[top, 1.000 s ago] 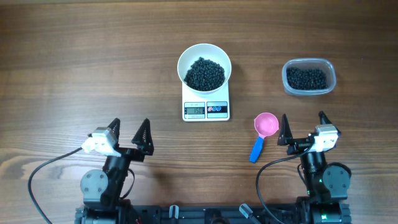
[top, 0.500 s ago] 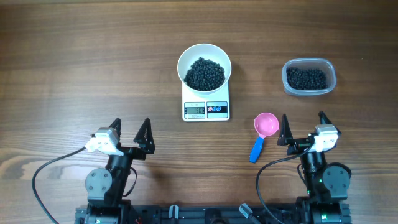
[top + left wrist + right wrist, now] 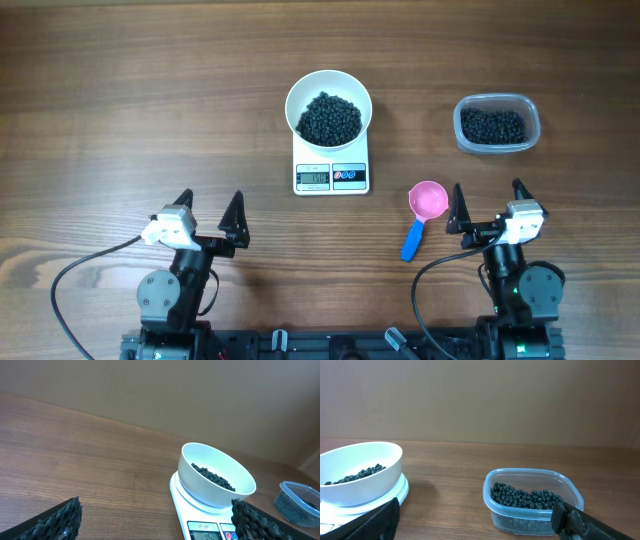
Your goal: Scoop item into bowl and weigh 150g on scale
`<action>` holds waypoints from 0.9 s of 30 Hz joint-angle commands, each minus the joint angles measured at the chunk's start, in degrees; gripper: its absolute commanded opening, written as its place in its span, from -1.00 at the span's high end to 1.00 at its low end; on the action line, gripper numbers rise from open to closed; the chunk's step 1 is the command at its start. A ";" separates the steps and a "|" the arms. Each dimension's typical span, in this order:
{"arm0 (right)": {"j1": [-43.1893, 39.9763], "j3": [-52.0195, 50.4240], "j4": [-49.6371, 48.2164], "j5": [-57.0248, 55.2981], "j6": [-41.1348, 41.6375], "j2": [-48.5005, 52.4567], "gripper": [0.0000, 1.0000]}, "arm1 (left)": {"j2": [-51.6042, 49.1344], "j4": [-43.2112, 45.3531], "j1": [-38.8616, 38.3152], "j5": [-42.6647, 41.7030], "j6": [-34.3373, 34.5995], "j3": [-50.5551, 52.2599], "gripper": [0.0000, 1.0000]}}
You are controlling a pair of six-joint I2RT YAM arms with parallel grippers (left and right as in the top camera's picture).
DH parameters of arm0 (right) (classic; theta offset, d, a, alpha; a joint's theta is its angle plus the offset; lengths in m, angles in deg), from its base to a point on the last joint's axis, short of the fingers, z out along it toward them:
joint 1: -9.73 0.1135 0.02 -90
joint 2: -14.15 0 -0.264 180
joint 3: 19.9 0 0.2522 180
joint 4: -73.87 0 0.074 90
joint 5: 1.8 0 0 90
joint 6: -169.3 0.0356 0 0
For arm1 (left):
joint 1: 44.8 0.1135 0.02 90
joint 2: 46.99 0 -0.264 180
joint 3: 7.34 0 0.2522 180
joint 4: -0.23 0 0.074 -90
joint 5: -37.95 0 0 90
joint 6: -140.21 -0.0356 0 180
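The bowl [image 3: 300, 85] is found seated on the scale [image 3: 331, 165], near the middle of the counter [image 3: 120, 100], with a dark heap of the item [image 3: 329, 118] lying in it. A further stock of the same grains is held in the clear tub [image 3: 461, 130], well apart to the right. The scoop [image 3: 427, 203] is laid on the counter just beside the right hand [image 3: 487, 187], its pink cup pointing away from the robot. The left hand [image 3: 210, 197] and the right hand are both seen spread wide, and nothing is held by either. The display [image 3: 315, 178] is lit, but its digits are too small to be read with confidence, so the weight cannot be confirmed. The grains are judged small, hard, round and loose. They would be expected to roll and scatter if tipped quickly, and could not be pinched singly. Any correction is best made with the scoop, taken across its stiff blue handle [image 3: 412, 242] and kept level. The bowl is judged smooth and easily shifted on the scale.
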 commanded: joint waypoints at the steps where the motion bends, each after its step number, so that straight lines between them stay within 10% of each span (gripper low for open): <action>1: 0.09 -0.07 -0.09 -0.35 -0.76 -0.04 -0.99 | 0.59 0.04 -0.33 0.68 -1.68 0.66 -1.00; 27: 0.09 -0.07 -0.09 -0.35 -0.76 -0.04 -0.99 | 0.57 0.22 -0.31 0.15 -3.32 0.66 -1.00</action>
